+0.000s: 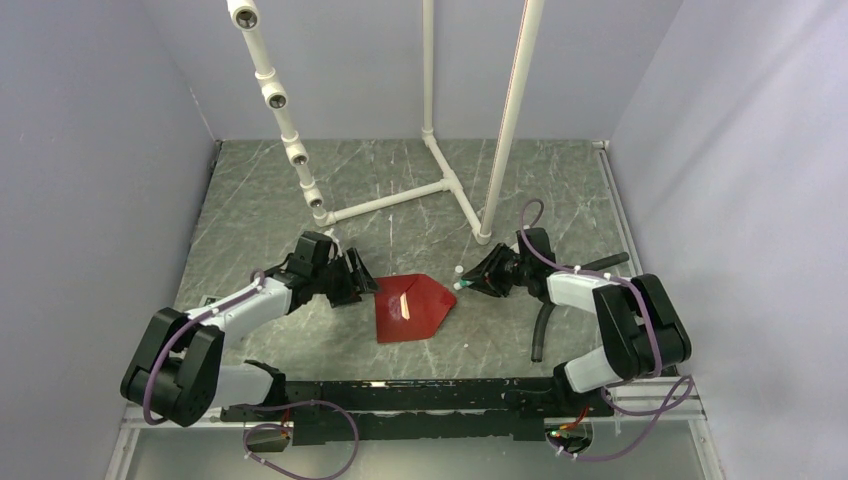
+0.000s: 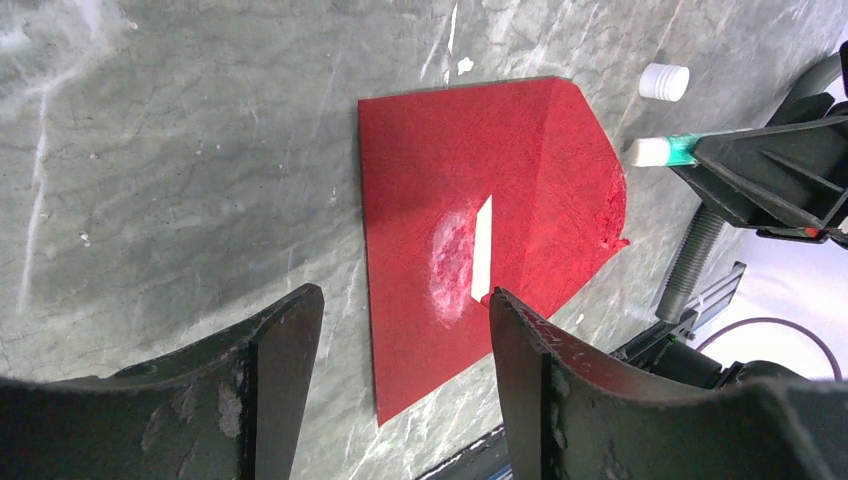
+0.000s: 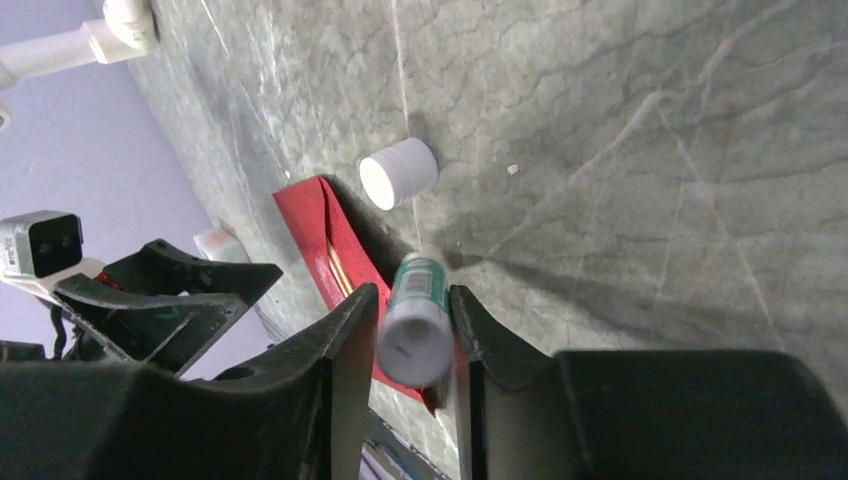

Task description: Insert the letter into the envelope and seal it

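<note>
The dark red envelope (image 1: 412, 310) (image 2: 440, 150) lies flat on the table between the arms, its pointed flap toward the right arm. A whitish smear (image 2: 448, 262) and a narrow pale strip (image 2: 482, 245) show on its face. The strip looks like an edge of the letter, the rest of which is hidden. My left gripper (image 1: 362, 283) (image 2: 402, 300) hovers open over the envelope's left end, with nothing between its fingers. My right gripper (image 1: 478, 281) (image 3: 415, 300) is shut on a green-and-white glue stick (image 3: 418, 305) (image 2: 664, 151) whose tip is near the flap's point. In the right wrist view the envelope (image 3: 318, 228) is seen at a slant.
The glue stick's white cap (image 1: 459, 269) (image 2: 664, 80) (image 3: 398, 172) stands on the table just beyond the flap. A white pipe frame (image 1: 440, 185) rises behind the envelope. A black hose (image 1: 541, 330) lies by the right arm. A black rail (image 1: 420, 392) runs along the near edge.
</note>
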Motion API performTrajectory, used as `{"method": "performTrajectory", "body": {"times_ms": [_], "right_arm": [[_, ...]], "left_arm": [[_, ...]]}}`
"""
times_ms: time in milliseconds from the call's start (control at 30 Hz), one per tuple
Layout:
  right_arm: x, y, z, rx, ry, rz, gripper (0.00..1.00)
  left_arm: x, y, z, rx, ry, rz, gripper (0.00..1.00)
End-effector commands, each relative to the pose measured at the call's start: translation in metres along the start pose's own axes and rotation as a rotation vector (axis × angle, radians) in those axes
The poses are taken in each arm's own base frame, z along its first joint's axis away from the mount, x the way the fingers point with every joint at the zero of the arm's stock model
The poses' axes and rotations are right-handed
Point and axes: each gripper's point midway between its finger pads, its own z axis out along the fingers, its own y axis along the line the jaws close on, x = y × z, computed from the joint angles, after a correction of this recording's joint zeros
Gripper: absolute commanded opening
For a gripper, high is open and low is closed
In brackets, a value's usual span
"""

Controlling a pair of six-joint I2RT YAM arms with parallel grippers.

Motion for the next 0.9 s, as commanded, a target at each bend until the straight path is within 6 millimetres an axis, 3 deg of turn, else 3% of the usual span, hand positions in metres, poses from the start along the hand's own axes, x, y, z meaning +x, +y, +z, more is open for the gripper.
{"method": "performTrajectory", "body": {"times_ms": [0,133,333,400,467,600,767,867], "right_arm": [[-0.014,0.004,0.001,-0.013,-0.054,-0.020,0.46],[-0.019,-0.003,-0.005,0.044,-0.092,-0.040,0.63],[-0.017,-0.009,-0.021,0.093,-0.117,-0.069,0.64],[-0.012,-0.013,-0.027,0.096,-0.120,-0.072,0.56],[-0.004,-0.014,-0.033,0.077,-0.113,-0.080,0.41],[0.018,-0.024,-0.033,0.065,-0.074,-0.050,0.22],[0.043,-0.029,-0.023,0.063,-0.032,-0.034,0.11],[0.061,-0.026,-0.013,0.060,0.013,-0.056,0.09]], "left_arm": [[-0.006,-0.006,0.002,0.021,-0.011,-0.004,0.67],[-0.004,-0.002,0.004,0.006,0.002,-0.008,0.67],[-0.001,0.000,0.006,-0.001,0.020,-0.011,0.67],[0.000,0.000,0.006,0.001,0.025,-0.010,0.67],[0.002,0.001,0.006,-0.002,0.032,-0.013,0.66],[0.009,-0.003,0.010,0.040,0.065,-0.016,0.53],[0.017,-0.017,0.013,0.144,0.119,-0.011,0.27],[0.023,-0.018,0.015,0.160,0.145,-0.011,0.18]]}}
